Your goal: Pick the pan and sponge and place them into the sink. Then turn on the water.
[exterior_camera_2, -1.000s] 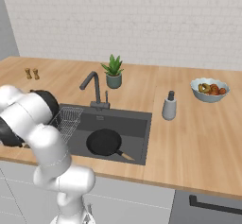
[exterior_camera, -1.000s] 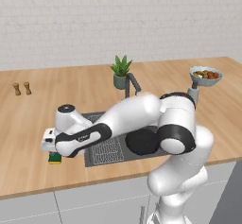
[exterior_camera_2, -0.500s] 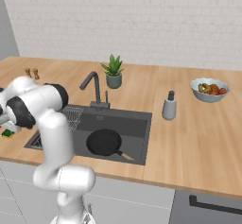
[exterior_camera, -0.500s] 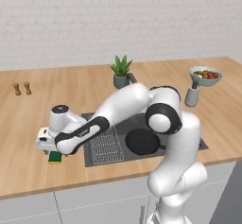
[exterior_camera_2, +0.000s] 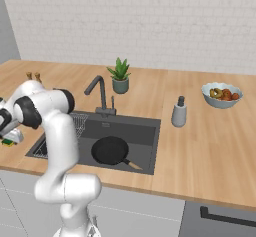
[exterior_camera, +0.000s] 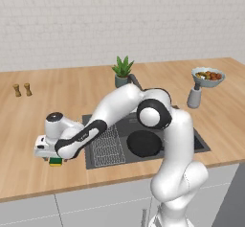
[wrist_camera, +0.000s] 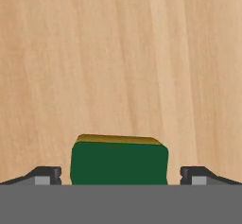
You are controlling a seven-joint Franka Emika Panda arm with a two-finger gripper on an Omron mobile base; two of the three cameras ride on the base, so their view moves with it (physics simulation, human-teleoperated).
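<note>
Hand view has the sponge (wrist_camera: 119,163) lying on the wooden counter (wrist_camera: 118,53) between the spread fingertips (wrist_camera: 47,175), a gap on each side. Right of it, the pan (exterior_camera_2: 111,150) sits in the sink (exterior_camera_2: 145,146) beside the wire rack (exterior_camera: 106,143), below the faucet (exterior_camera_2: 100,92).

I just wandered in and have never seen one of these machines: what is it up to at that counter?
The white arm has reached down to the wooden counter left of the sink, where its gripper sits open over a small green and yellow sponge, one finger on each side. It has not closed on it. The black frying pan already lies in the sink, and no water runs from the faucet.
</note>
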